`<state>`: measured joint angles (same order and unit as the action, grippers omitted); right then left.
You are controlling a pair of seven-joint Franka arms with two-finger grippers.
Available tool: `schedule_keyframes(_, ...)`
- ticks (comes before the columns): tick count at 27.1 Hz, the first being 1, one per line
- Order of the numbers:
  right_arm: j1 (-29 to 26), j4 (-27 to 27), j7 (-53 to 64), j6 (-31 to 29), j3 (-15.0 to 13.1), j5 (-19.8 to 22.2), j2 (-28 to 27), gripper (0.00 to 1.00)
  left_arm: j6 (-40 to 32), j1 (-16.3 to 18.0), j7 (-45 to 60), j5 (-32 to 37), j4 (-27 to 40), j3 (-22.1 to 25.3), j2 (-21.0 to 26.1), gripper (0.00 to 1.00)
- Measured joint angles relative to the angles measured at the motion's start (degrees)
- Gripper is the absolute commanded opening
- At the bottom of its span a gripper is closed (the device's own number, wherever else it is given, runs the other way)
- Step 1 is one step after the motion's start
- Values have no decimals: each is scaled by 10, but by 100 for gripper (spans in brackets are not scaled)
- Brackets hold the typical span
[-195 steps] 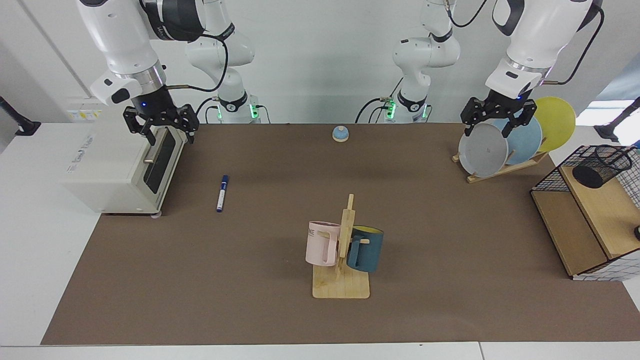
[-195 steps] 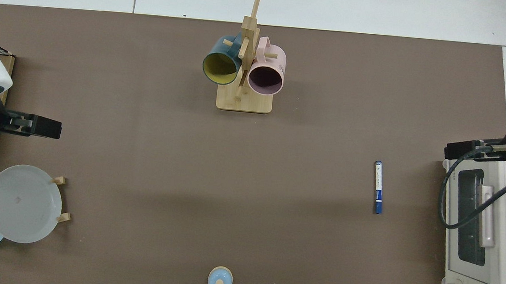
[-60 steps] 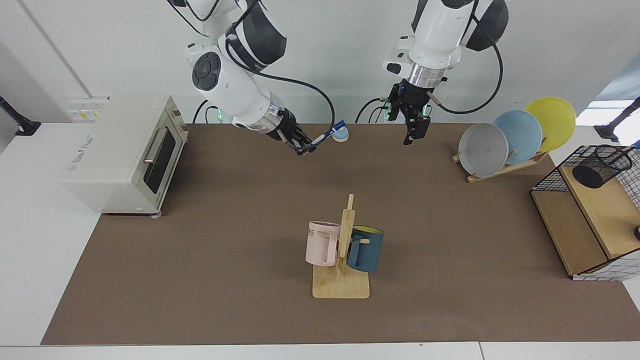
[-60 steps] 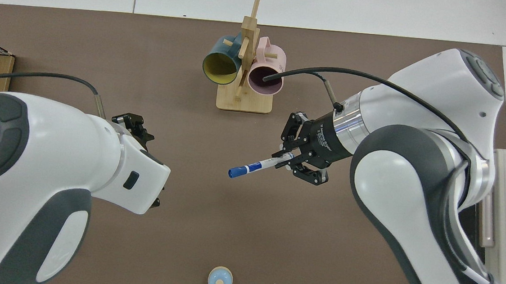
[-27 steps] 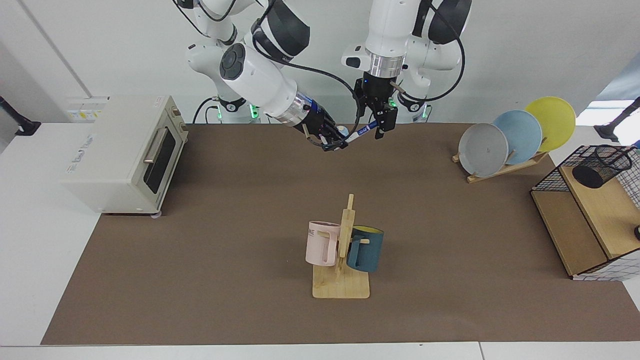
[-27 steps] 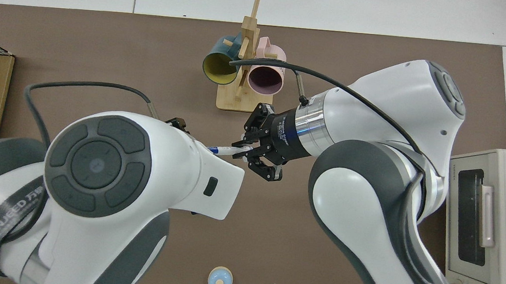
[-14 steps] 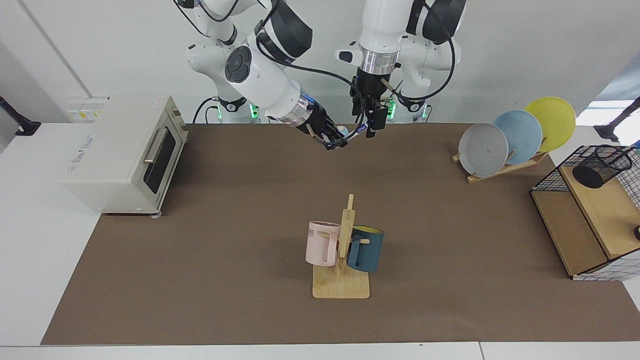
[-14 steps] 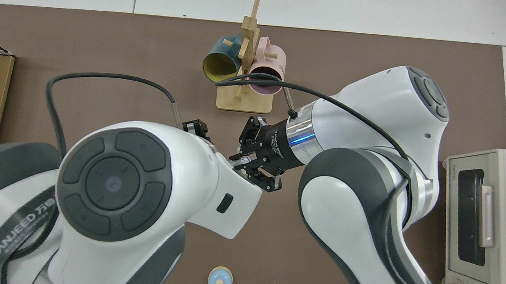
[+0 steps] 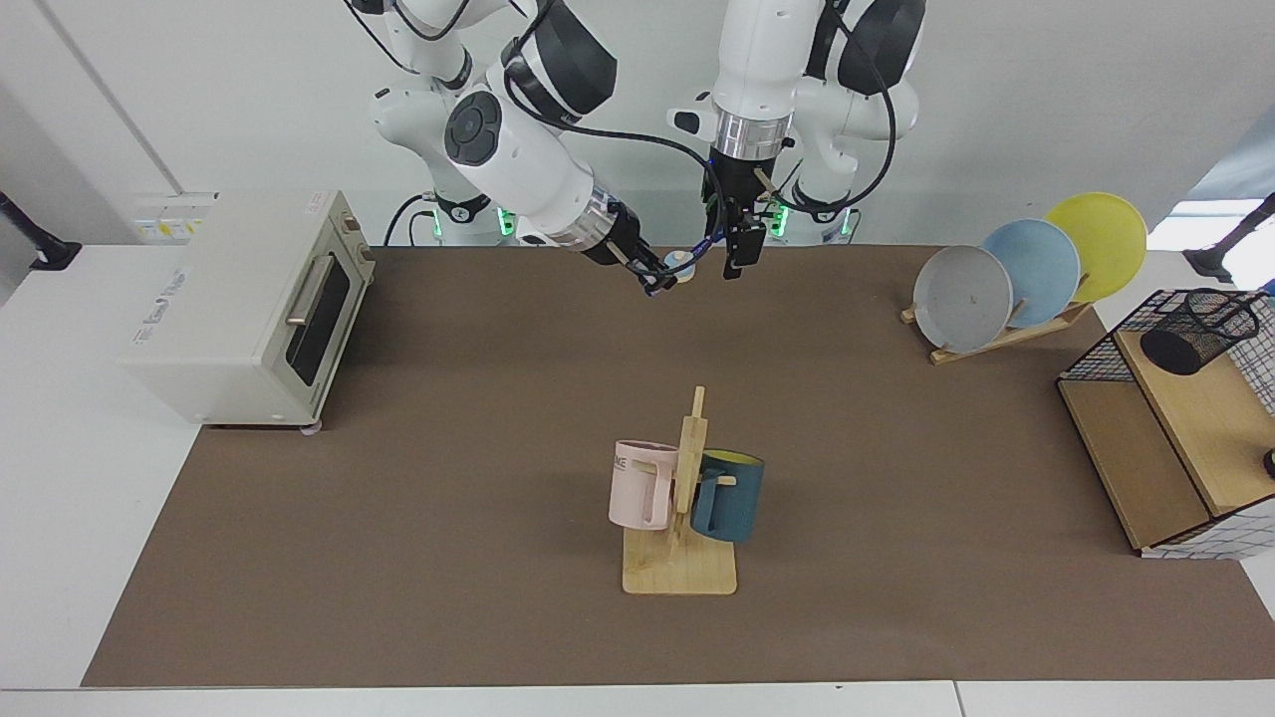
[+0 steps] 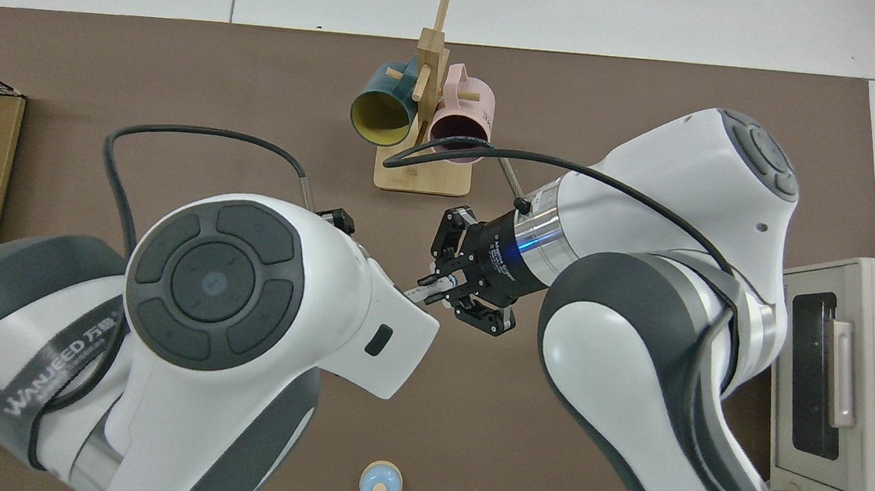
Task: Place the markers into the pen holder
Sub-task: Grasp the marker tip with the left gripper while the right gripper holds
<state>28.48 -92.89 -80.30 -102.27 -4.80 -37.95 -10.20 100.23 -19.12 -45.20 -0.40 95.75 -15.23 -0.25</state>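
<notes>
Both arms meet above the desk's far edge; right tool pinches the slim white blue-capped marker, whose cap apparently sits in the left tool, grip unclear.

"ME" shows on the pink mug. "WANJEED" with two Chinese characters runs along the arm at 8 o'clock in the top view.
</notes>
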Motion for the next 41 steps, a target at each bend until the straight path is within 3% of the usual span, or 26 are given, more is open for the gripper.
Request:
schedule_keyframes(5,-2,0,0,-1,-1,0,1,0,0,0,1,-2,2,-1,-1,25)
schedule_keyframes(8,-3,0,0,-4,-2,0,1,0,-1,-1,1,-4,4,-3,-3,12)
schedule_keyframes(20,-3,2,0,-11,-2,0,1,0,-4,-1,2,-8,7,-5,-6,15)
schedule_keyframes(24,-3,2,0,-11,-2,0,1,0,-4,-1,2,-8,6,-5,-6,22)
schedule_keyframes(41,-3,5,0,-10,-2,0,6,0,-6,-1,2,-7,-2,-5,-13,22)
